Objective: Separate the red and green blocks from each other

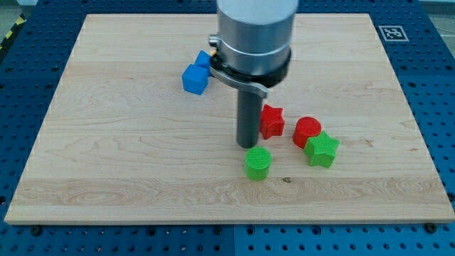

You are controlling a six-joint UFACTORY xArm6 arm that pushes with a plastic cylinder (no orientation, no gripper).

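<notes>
You've got a pale wood-grain board (128,156) on blue pegboard, w/ red star (271,121), red cylinder (307,131), green star (322,149), green cylinder (258,163), blue cube (193,79) at 11 o'clock, dark rod, grey collar.

No readable text; only a fiducial marker (392,33) beside the board (106,142)

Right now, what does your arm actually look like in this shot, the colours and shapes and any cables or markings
My arm shows as a wide, smooth light-grey cylinder entering from the view's top. Below it sits a dark collar with a thin pale metal edge. From the collar a straight dark, matte rod drops to my tip. I can make out no cables, labels or markings on it.
</notes>
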